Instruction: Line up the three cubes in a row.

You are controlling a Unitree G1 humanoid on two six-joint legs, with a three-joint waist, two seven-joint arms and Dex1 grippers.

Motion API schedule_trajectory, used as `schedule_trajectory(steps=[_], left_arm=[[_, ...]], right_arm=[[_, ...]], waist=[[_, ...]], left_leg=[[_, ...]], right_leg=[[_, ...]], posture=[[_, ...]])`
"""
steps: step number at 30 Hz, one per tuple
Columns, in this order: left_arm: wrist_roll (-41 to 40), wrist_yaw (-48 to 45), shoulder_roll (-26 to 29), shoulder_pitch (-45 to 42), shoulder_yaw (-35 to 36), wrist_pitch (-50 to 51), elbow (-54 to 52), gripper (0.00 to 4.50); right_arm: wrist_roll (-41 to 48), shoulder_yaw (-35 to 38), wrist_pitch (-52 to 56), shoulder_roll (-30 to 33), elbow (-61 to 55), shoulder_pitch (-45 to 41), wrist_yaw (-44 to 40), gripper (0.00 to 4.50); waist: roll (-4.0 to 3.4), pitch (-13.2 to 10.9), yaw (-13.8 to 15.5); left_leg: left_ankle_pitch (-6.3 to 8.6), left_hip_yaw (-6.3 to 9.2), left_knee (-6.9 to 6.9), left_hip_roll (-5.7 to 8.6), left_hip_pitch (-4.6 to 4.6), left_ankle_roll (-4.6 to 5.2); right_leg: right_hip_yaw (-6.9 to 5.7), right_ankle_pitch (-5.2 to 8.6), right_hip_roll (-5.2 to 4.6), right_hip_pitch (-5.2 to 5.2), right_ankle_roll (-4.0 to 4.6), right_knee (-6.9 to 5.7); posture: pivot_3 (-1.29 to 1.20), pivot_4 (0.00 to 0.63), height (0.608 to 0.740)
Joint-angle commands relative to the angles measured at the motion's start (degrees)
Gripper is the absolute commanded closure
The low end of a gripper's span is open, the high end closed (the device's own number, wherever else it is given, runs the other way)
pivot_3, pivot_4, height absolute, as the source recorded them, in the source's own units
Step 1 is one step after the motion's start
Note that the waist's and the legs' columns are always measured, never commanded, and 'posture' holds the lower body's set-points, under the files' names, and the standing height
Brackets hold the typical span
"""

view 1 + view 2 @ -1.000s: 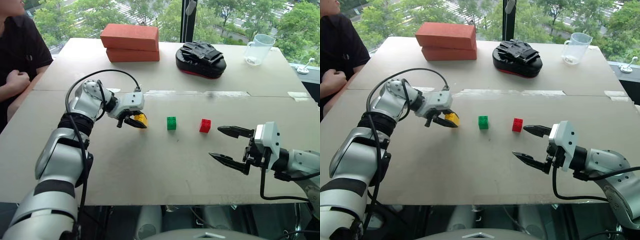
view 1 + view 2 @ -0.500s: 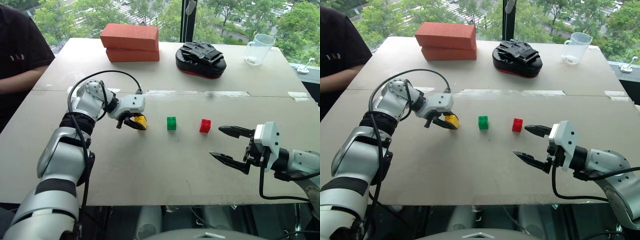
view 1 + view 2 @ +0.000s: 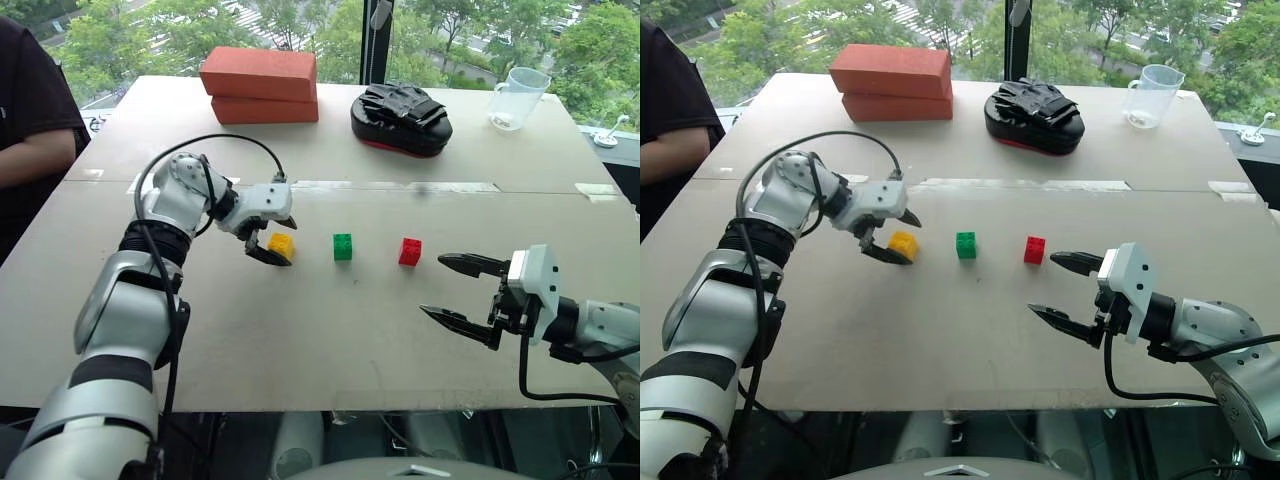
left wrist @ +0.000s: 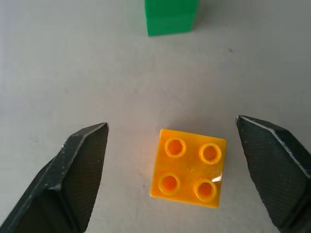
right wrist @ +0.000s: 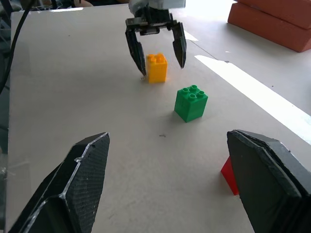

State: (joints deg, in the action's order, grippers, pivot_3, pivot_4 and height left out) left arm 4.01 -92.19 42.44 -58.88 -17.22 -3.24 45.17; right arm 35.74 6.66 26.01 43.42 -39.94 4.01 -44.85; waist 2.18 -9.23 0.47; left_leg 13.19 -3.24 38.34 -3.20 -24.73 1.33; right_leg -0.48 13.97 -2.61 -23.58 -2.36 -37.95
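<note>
At the left of the head view the left gripper [image 3: 280, 240] is seen with its two black fingers spread apart, one on either side of the yellow cube [image 3: 281, 245]; nothing is clamped. From the left wrist camera the yellow cube [image 4: 189, 167] is shown studs-up on the table [image 3: 300, 340], with a clear gap between it and each finger [image 4: 82, 170] — so it appears to be set down and free. A little right of it, in the middle of the frame, the green cube [image 3: 343, 246] is found, and further right again the red cube [image 3: 410, 251]; the three are spaced apart, in what is judged to be a fair row across the centre of the picture.

The main risk is judged to lie with the left gripper; the yellow cube sits between its fingers, so a sideways or slanted withdrawal could clip the cube and push it out of line, perhaps towards the green one. The yellow cube also looks slightly turned against its neighbours; any nudge to square it could upset the spacing.

At the lower right the right gripper [image 3: 462, 291] is held with its fingers wide apart and empty, near the red cube but not touching it — a careless forward move there could knock that end of the row.
</note>
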Motion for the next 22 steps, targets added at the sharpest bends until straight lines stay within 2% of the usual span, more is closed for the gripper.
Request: schedule_trajectory(steps=[1,2,6,7,10,12,15,18,22], left_arm=[[-6.12,-0.31,4.77,4.43,5.07,8.18,-12.26,0.11],[-7.40,0.06,5.70,6.34,6.49,11.37,-16.22,0.11],[-18.51,7.77,12.14,25.36,23.14,32.58,-43.53,0.11],[-21.28,10.83,11.88,30.85,29.53,38.37,-49.34,0.11],[-26.73,17.74,10.28,42.80,41.89,48.59,-61.28,0.11],[-28.58,21.50,5.36,55.23,51.72,52.50,-69.29,0.11],[-29.81,26.92,-3.41,69.43,60.93,51.74,-76.52,0.11],[-30.43,29.77,-7.88,77.13,63.56,48.07,-78.55,0.11],[-31.47,30.61,-11.12,84.08,64.41,43.73,-76.87,0.11]], right_arm=[[0.37,3.22,-0.93,0.86,-0.75,1.01,-0.81,0.53],[0.49,3.88,-1.02,0.88,-0.55,1.59,-1.07,0.53],[-2.16,7.78,-2.16,1.67,2.38,5.96,-1.81,0.53],[-2.24,8.89,-2.32,1.70,3.08,7.39,-2.30,0.53],[-2.97,11.13,-3.57,1.73,4.88,10.32,-3.60,0.53],[-4.26,12.60,-4.54,1.88,7.16,12.34,-4.42,0.53],[-5.94,14.13,-5.87,1.70,10.33,14.41,-4.85,0.53],[-7.51,15.09,-7.18,1.73,11.87,16.43,-5.62,0.53],[-8.15,16.45,-7.70,1.18,12.76,19.08,-6.07,0.53]], waist=[[0.00,0.00,-0.27],[-0.01,0.00,-0.39],[-0.03,0.01,-1.16],[-0.03,0.01,-1.27],[-0.03,0.00,-0.91],[-0.26,0.11,-0.98],[-0.28,0.12,-1.10],[-0.10,0.18,-0.75],[-0.40,0.31,0.35]], left_leg=[[0.00,0.03,0.00,-0.01,0.02,0.00],[0.00,0.10,0.00,-0.03,0.02,0.00],[0.00,0.33,-0.02,-0.10,0.02,-0.01],[0.00,0.34,-0.03,-0.13,0.02,-0.02],[0.00,0.43,-0.03,-0.14,0.04,-0.02],[0.00,0.45,-0.03,-0.13,0.10,-0.02],[0.02,0.30,-0.08,-0.09,0.76,-0.02],[0.03,0.35,-0.09,-0.11,1.07,-0.03],[0.18,0.57,-0.07,-0.14,1.05,-0.30]], right_leg=[[0.02,0.00,0.00,0.00,0.00,-0.01],[0.02,0.00,0.00,0.00,0.00,-0.02],[0.00,0.00,-0.05,0.01,0.00,-0.03],[0.01,0.00,-0.08,0.01,-0.01,-0.01],[-0.11,0.03,-0.10,0.04,-0.04,-0.02],[-0.11,0.05,-0.11,0.09,-0.01,-0.01],[0.00,0.28,-0.23,0.67,-0.01,0.09],[-0.08,0.32,-0.37,0.90,-0.03,0.10],[-0.12,0.33,-0.65,0.89,-0.01,0.18]], posture=[[0.00,0.150,0.740],[0.00,0.150,0.740],[0.00,0.150,0.740],[0.00,0.150,0.740],[0.00,0.150,0.740],[0.00,0.150,0.740],[0.00,0.150,0.740],[0.00,0.150,0.740],[0.00,0.150,0.740]])
